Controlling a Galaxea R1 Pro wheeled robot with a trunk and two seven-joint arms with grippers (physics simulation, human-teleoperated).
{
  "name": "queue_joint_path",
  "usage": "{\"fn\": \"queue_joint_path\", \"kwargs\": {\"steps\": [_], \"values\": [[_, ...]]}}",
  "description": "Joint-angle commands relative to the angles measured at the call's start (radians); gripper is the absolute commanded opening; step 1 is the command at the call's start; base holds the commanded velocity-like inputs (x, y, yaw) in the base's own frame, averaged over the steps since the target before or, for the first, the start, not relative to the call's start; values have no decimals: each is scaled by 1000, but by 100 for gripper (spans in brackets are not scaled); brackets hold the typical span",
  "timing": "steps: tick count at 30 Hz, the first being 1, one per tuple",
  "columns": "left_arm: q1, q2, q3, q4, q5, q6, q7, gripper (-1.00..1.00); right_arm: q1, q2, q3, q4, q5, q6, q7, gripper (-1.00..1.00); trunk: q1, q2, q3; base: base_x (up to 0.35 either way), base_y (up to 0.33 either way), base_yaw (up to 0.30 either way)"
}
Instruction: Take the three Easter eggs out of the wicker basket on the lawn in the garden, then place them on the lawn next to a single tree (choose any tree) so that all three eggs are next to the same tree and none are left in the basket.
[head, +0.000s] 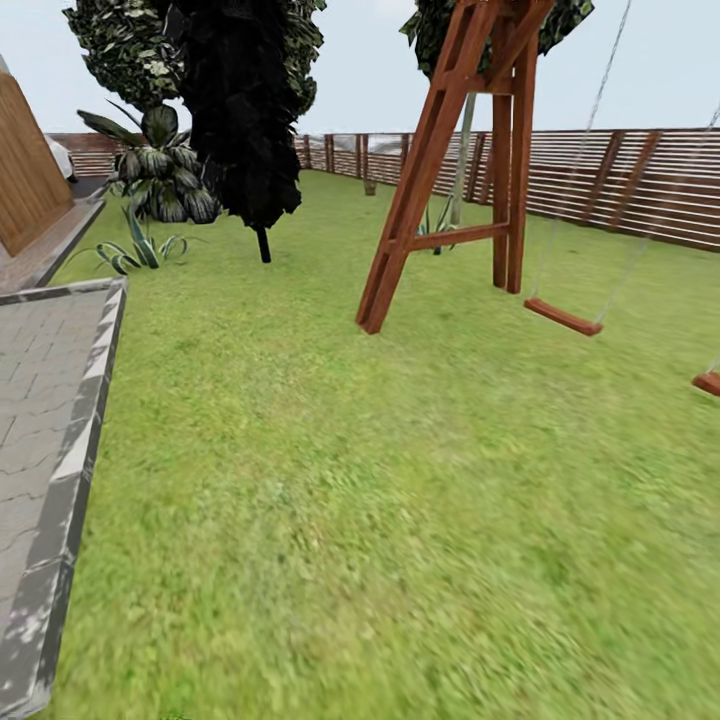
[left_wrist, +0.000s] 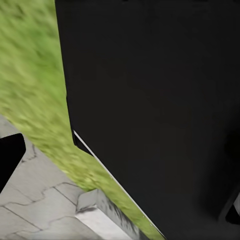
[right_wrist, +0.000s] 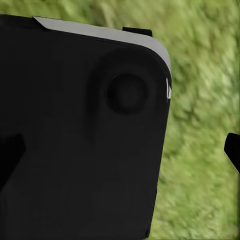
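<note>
No yellow egg or brown wicker basket appears on the wide green lawn (head: 400, 480), both grippers' states cannot be told, so driving on risks clipping the red-brown wooden swing frame (head: 450, 170).

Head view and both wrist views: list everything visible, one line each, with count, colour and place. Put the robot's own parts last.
lawn: one, green mottled yellowish, covering most of the ground.
paved path: one, grey with a pale kerb, along the left edge of the lawn.
swing frame: one, red-brown wood, standing on the lawn ahead to the right.
swing seats: two, red-brown, hanging on ropes right of the frame; the second is cut by the picture's edge.
dark tree: one, near-black foliage on a thin trunk, ahead to the left.
leafy plants: a few, green and white, left of the dark tree.
fence: one, brown slats, along the far and right sides.
robot body: black panels, close before both wrist cameras, above grass.
</note>
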Motion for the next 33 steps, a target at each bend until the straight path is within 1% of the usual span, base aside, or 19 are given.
{"fn": "queue_joint_path", "kwargs": {"steps": [1, 9, 29, 33], "values": [[0, 0, 0, -1, 0, -2, 0, 100, 0, 0, -1, 1, 9, -3, -1, 100, 0, 0, 1, 0, 0, 220], [0, 0, 0, 1, 0, -2, 0, 100, 0, 0, -1, 1, 7, -20, -1, 100, 0, 0, 10, 0, 0, 219], [0, 1, 1, 1, 3, -3, 3, 100, 0, -3, -1, 1, 4, -22, -1, 100, 0, 0, 31, 13, 3, 220], [0, 0, 18, 1, 3, -3, 4, 100, 0, -5, -1, 1, 3, -22, -1, 100, 0, 0, 31, 222, 110, 269]]}}
